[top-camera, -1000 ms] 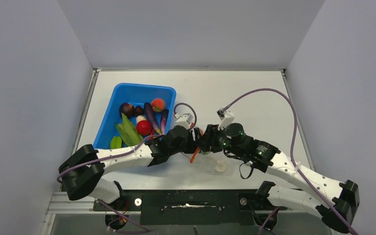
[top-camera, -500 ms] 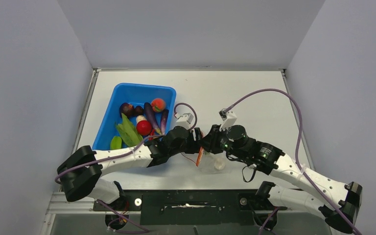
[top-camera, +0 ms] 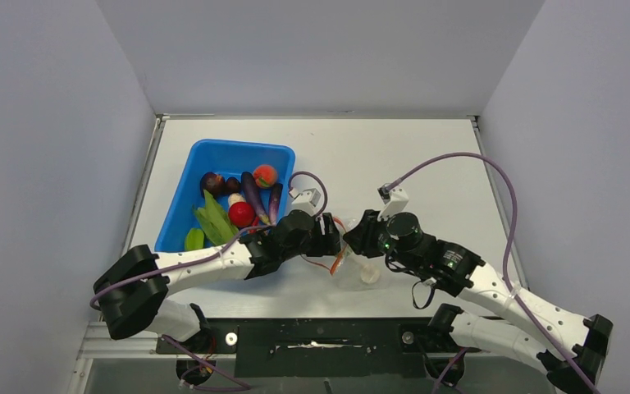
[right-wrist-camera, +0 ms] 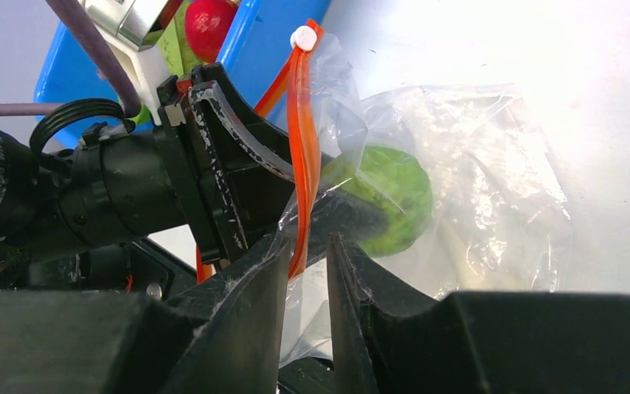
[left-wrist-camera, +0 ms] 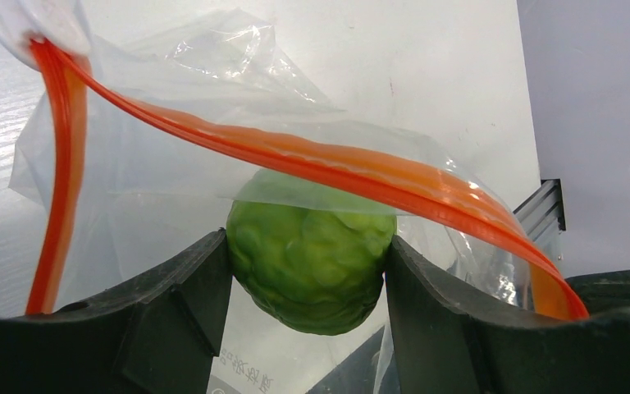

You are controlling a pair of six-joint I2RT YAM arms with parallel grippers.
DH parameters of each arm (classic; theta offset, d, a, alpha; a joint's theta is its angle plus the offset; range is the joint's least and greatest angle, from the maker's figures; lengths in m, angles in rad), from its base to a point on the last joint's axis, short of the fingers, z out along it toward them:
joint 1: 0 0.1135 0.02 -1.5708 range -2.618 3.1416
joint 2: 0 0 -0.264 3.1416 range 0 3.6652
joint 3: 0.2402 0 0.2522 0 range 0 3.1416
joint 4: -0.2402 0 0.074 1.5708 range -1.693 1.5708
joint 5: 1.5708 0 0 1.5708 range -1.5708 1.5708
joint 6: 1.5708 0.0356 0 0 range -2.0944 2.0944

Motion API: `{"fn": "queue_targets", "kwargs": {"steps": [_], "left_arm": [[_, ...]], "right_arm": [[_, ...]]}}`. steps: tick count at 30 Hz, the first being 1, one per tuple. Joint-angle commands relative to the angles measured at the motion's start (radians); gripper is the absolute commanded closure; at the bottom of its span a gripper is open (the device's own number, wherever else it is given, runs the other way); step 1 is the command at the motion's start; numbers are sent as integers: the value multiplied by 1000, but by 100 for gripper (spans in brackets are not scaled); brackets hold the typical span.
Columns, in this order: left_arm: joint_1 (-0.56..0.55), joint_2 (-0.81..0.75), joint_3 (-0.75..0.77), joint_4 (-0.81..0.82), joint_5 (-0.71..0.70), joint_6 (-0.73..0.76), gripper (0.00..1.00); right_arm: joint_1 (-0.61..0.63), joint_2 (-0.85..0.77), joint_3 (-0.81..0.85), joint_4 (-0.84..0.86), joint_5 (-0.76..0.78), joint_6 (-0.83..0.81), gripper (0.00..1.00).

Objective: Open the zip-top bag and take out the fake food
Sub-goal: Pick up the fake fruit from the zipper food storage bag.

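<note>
The blue plastic bin [top-camera: 182, 193] sits at the left, holding a red round toy fruit [top-camera: 241, 213]; the left arm stretches low from the near-left corner toward the middle of the white table [top-camera: 426, 164]; its left gripper [left-wrist-camera: 308, 246] clamps a green bumpy toy ball [left-wrist-camera: 308, 275] in the mouth of the crinkly clear zip-top bag [top-camera: 351, 271], which lies centre-near; the right arm angles in from the near right; its right gripper [right-wrist-camera: 309, 245] straddles the bag's orange-red zipper strip [right-wrist-camera: 303, 148], jaws narrowly apart; whether they pinch it I cannot tell.

Indistinct white piece [top-camera: 368, 277] inside zip-top bag [top-camera: 347, 274]
</note>
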Motion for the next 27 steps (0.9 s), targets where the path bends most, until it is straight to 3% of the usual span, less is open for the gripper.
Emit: {"fn": "queue_targets", "kwargs": {"steps": [1,5,9,14,18,22,27], "left_arm": [[3,-30,19,27,-4,13,87],[4,-41,31,5,-5,23,87],[7,-52,68,-60,-7,59,88],[37,-34,249,-340,21,175,90],[77,-7,373,-544,87,274,91],[115,-15,403,-664,170,332,92],[186,-117,357,-699,85,311,95]], "right_arm": [[-10,25,18,11,22,-18,73],[-10,54,26,6,0,-29,73],[-12,79,26,10,-21,-50,88],[-18,98,10,1,-33,-83,99],[-24,96,-5,-2,-36,-114,100],[-40,80,-24,-3,-24,-118,100],[-75,80,-39,-6,-34,-111,100]]}}
